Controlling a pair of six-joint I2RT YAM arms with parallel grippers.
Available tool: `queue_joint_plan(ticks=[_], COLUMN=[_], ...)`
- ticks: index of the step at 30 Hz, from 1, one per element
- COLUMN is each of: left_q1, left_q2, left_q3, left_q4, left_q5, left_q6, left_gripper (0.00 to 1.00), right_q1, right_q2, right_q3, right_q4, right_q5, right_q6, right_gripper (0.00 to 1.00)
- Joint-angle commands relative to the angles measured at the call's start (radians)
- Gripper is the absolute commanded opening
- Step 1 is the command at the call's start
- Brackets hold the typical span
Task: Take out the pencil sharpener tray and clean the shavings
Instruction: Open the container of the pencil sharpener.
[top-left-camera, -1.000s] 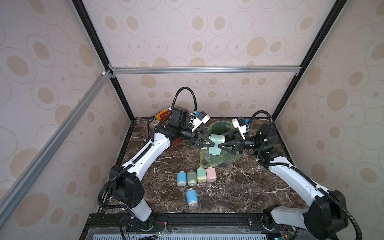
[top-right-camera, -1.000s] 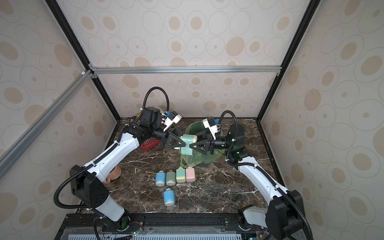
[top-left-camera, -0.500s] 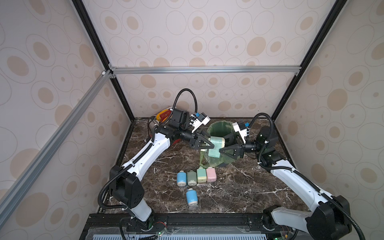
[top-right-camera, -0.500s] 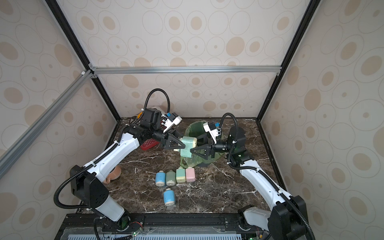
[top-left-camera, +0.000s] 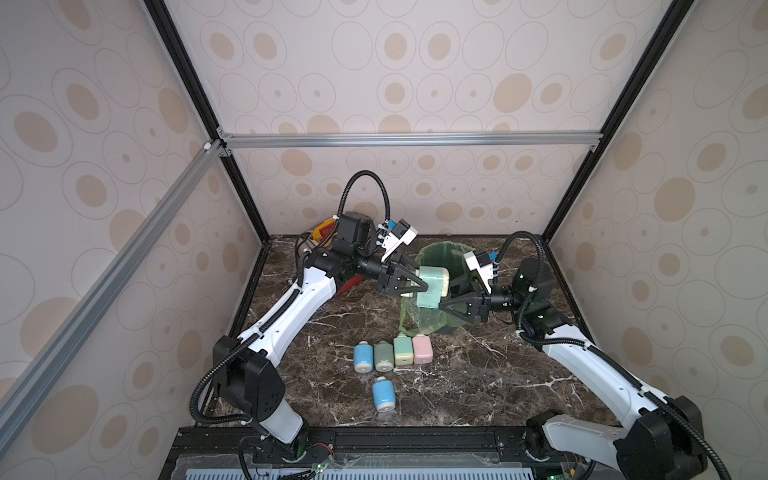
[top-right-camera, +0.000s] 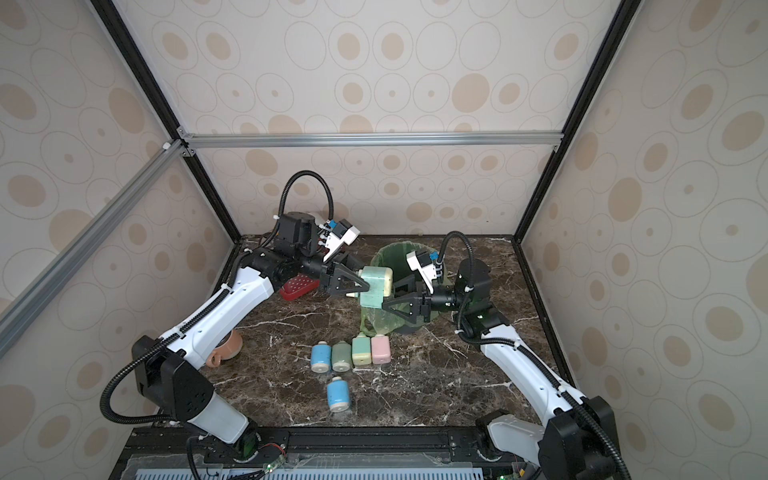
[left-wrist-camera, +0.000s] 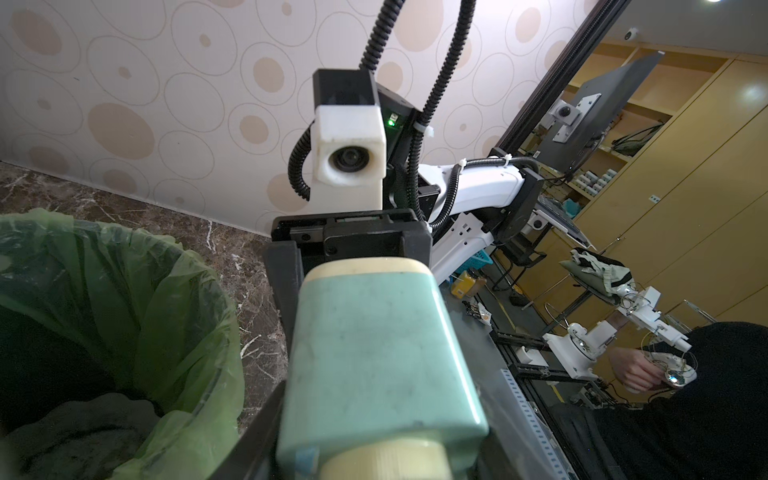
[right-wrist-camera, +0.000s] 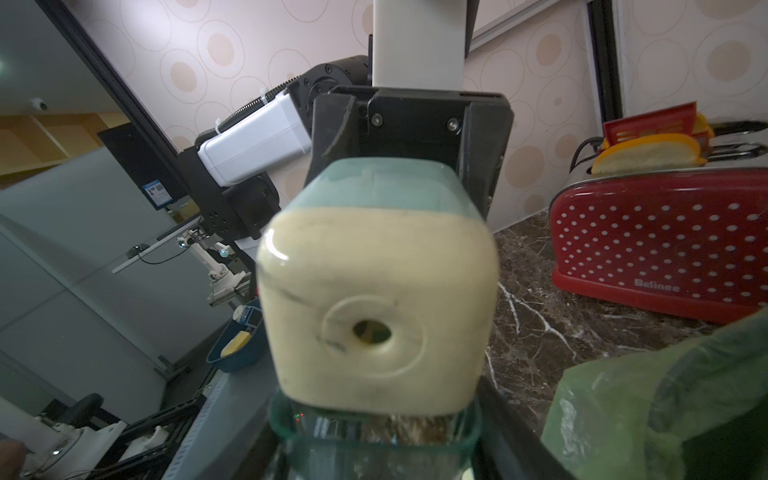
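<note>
- The left gripper (top-left-camera: 420, 283) is clamped on the mint end of the sharpener (top-left-camera: 434, 277) and holds it roughly level in the air, clear of the table (top-left-camera: 478, 374).
- The sharpener sits between the two arms, over the rim of the bin (top-left-camera: 440, 248) (green liner fitted) on the side toward the left arm.
- The cream end face, with its round hole (right-wrist-camera: 372, 330), points at the right arm.
- The tray (right-wrist-camera: 374, 442) is clear teal. It lies on the underside of the sharpener and projects past the cream face. In a top view it shows as a pale teal block (top-left-camera: 428, 298) below the body.
- Brown shavings (right-wrist-camera: 409, 428) are visible inside the tray.
- The right gripper (top-left-camera: 443, 305) has a finger against each side of the tray and pinches it (best seen in the right wrist view).
- A row (top-left-camera: 392, 354) of four pastel sharpeners lies on the table near the bin, and a fifth, the blue one (top-left-camera: 383, 395), lies apart, nearer the arm bases.
- A red dotted toaster (top-right-camera: 297, 287) stands at the back by the left arm.
- A brown cup (top-right-camera: 226, 349) is partly hidden under that arm.
</note>
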Motion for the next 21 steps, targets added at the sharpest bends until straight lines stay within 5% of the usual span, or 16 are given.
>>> queue_joint_plan(ticks=[1, 21], left_q1=[0.006, 0.099], left_q2=[-0.038, -0.008], left_q3=[0.001, 0.001], left_q4=[0.051, 0.060], left_q5=[0.022, 0.006], left_q6=[-0.017, -0.037], left_gripper=[0.05, 0.06], right_q1=[-0.003, -0.112], right_q2=[0.012, 0.003], right_q3=[-0.004, 0.028], right_q4=[0.037, -0.115], right_q5=[-0.011, -0.008], right_q6=[0.006, -0.018], right_gripper=[0.56, 0.47])
